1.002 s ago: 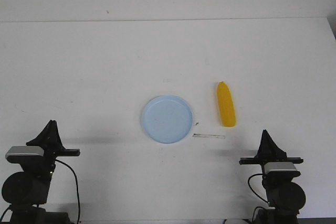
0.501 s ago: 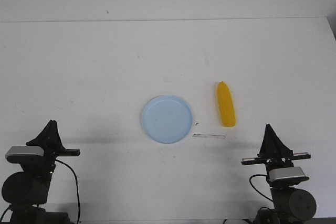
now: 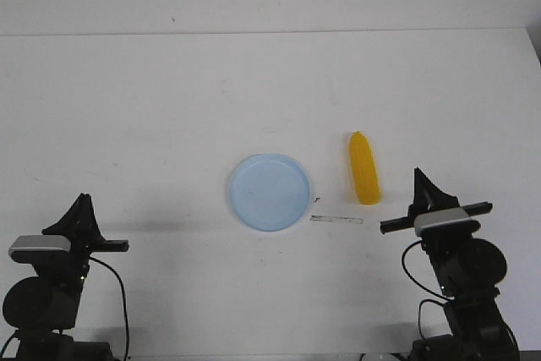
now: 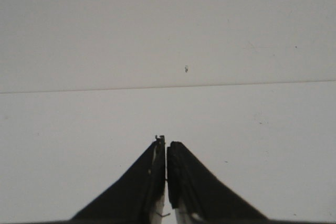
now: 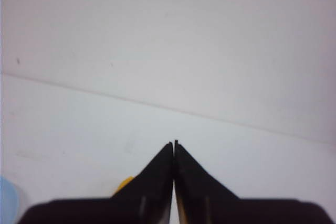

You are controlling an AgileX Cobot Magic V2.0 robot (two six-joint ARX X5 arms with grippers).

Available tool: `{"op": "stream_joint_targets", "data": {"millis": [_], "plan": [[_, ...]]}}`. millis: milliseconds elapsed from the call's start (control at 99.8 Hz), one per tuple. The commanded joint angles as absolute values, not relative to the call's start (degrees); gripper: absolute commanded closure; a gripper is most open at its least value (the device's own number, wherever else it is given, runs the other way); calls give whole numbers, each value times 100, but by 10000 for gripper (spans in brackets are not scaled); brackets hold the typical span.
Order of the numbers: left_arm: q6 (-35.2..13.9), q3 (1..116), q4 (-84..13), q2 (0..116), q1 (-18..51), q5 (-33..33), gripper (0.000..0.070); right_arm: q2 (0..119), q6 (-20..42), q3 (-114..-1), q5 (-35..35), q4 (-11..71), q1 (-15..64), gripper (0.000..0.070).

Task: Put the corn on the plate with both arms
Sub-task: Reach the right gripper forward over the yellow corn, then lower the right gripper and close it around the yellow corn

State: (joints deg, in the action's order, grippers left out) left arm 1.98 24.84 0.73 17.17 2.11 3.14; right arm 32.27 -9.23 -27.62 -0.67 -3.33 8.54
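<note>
The white table (image 3: 169, 107) spreads before me. The pale blue plate (image 3: 270, 192) sits near its middle, and the yellow corn (image 3: 364, 168) lies just right of it, apart from the rim. My right gripper (image 3: 418, 182) hangs clenched and empty beside the corn's near end; my left gripper (image 3: 82, 203), also clenched, rests far left.

No readable text, label, brand, number or sign shows anywhere — not on the plain plate (image 3: 269, 193), not on the corn (image 3: 364, 168), not on the bare white counter (image 3: 169, 107), in any of the three views.
</note>
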Motion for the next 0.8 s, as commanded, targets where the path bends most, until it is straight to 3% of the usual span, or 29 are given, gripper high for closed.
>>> {"op": "stream_joint_targets", "data": {"millis": [0, 321, 451, 662, 792], "plan": [[211, 2497, 139, 1710, 204, 320, 699, 3736, -950, -3052, -158, -235, 969, 696], [211, 2497, 139, 1710, 204, 320, 699, 5872, 290, -4366, -180, 952, 1173, 696], [211, 2497, 139, 1710, 204, 320, 699, 6659, 596, -5019, -148, 1822, 1173, 697], [211, 2497, 139, 1710, 204, 320, 699, 7867, 720, -6383, -152, 3907, 1173, 697], [211, 2497, 139, 1710, 204, 320, 699, 8276, 1120, -6943, -43, 4248, 1173, 697]]}}
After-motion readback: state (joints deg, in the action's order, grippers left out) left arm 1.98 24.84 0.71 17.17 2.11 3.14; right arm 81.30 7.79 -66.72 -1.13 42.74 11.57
